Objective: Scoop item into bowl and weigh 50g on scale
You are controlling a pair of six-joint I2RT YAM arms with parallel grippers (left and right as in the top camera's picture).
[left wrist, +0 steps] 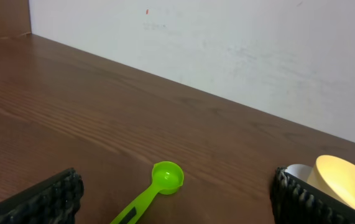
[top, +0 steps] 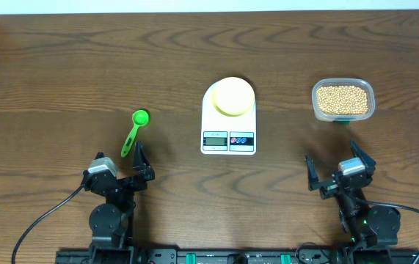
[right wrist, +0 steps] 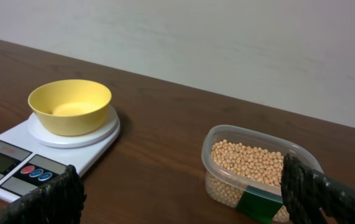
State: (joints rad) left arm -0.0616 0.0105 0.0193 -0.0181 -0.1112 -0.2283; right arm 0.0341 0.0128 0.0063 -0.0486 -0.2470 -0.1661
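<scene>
**Overhead and wrist views: opening layout of the weighing task.** The bowl (top: 233,97) is sitting centred on the scale (top: 228,128). In the right wrist view its inside is showing bare yellow, so no portion is being weighed yet. The display (top: 215,138) is too small to read.

The beans (top: 343,99) are lying all together in a clear tub (top: 316,103), which is standing well apart from the scale at its 3 o'clock. A green measuring spoon (top: 133,132) is lying on the table (top: 62,66) at the scale's 8 o'clock, with its cup toward 12 o'clock and neither arm touching it.

Judged from this layout, every working step is outstanding: taking up the spoon, dipping into the tub, tipping into the bowl, and trimming to 50 g.

The left gripper (top: 121,160) is hovering well up at the table's 7 o'clock, just short of the spoon's handle, fingers spread wide and holding nothing. The right gripper (top: 335,165) is hovering likewise at 5 o'clock, pointing toward the tub at its 12 o'clock, fingers spread and empty.
</scene>
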